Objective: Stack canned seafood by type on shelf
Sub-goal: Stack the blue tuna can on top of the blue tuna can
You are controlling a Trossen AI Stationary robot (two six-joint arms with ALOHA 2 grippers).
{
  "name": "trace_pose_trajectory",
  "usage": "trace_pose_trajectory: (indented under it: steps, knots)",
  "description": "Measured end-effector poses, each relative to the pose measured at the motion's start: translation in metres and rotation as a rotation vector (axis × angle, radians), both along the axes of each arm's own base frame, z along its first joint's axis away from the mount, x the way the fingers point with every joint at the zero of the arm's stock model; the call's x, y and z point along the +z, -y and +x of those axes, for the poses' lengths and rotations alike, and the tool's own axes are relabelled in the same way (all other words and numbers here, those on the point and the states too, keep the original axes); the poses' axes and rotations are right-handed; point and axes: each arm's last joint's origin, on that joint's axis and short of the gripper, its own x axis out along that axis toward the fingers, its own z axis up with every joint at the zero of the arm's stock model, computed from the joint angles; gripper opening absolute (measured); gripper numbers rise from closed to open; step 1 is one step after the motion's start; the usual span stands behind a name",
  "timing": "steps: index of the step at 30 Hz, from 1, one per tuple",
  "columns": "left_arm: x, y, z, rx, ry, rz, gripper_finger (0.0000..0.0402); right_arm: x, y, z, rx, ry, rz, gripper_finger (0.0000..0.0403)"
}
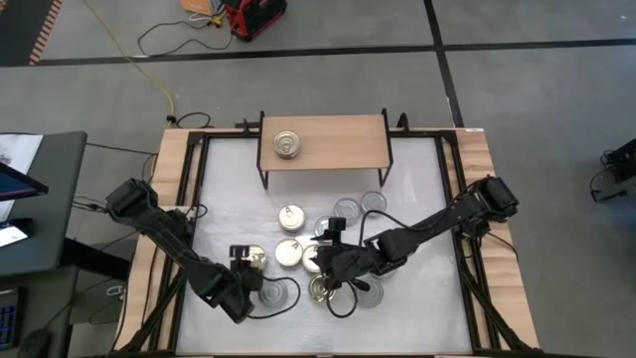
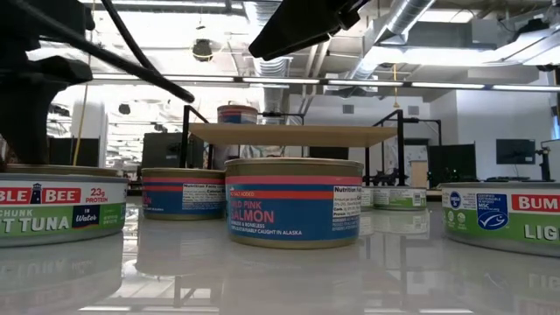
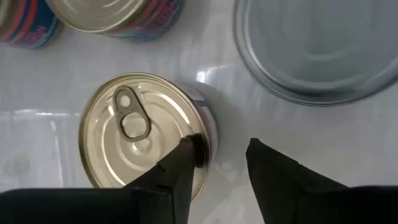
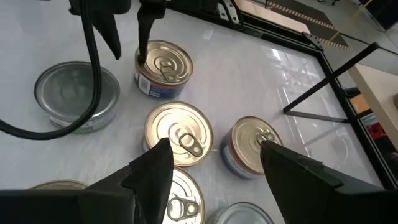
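The shelf [image 1: 323,141] stands at the table's far side with one gold-lidded can [image 1: 286,145] on it. Several cans sit flat on the table in a cluster [image 1: 318,249], some gold-lidded, some silver-lidded. My left gripper [image 3: 217,146] is open at a gold-lidded can [image 3: 140,134] at the near left of the cluster. One finger is over the can's rim and the other stands beside the can, over the table. My right gripper [image 4: 214,149] is open above two gold-lidded cans [image 4: 179,134] [image 4: 252,146] in the middle of the cluster. My left gripper comes at the gold-lidded can from above. One fingertip [image 3: 185,149] stands at the lid's rim [image 4: 140,61] and the other is outside the can. I cannot tell whether the fingertip touches the rim. The can sits flat on the table.
A silver-lidded can [image 3: 317,50] sits close beside my left gripper. More cans [image 1: 347,209] [image 1: 368,290] crowd around my right gripper. In the low view a salmon can [image 2: 293,210] and a tuna can [image 2: 52,206] stand in front of the shelf [image 2: 293,133]. My arms' cables loop above the table.
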Motion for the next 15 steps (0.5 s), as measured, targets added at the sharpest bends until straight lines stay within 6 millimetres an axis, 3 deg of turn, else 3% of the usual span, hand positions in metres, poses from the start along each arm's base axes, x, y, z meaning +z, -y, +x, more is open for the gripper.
trace_pose_trajectory:
  steps: [4, 9, 15]
  knots:
    - [0.0, -0.0002, 0.0001, -0.007, 0.003, 0.009, 0.0097, 0.0, -0.0012, -0.0004, 0.003, 0.0, 0.0, 0.0274]
    - [0.0003, -0.0001, 0.0004, -0.019, 0.009, 0.017, 0.0013, 0.0, -0.0027, -0.001, 0.008, 0.0, 0.0, 0.0274]
    - [-0.0002, 0.0001, 0.0002, -0.028, 0.014, 0.023, 0.0002, 0.0, -0.0066, -0.0026, 0.018, 0.0, -0.001, 0.0274]
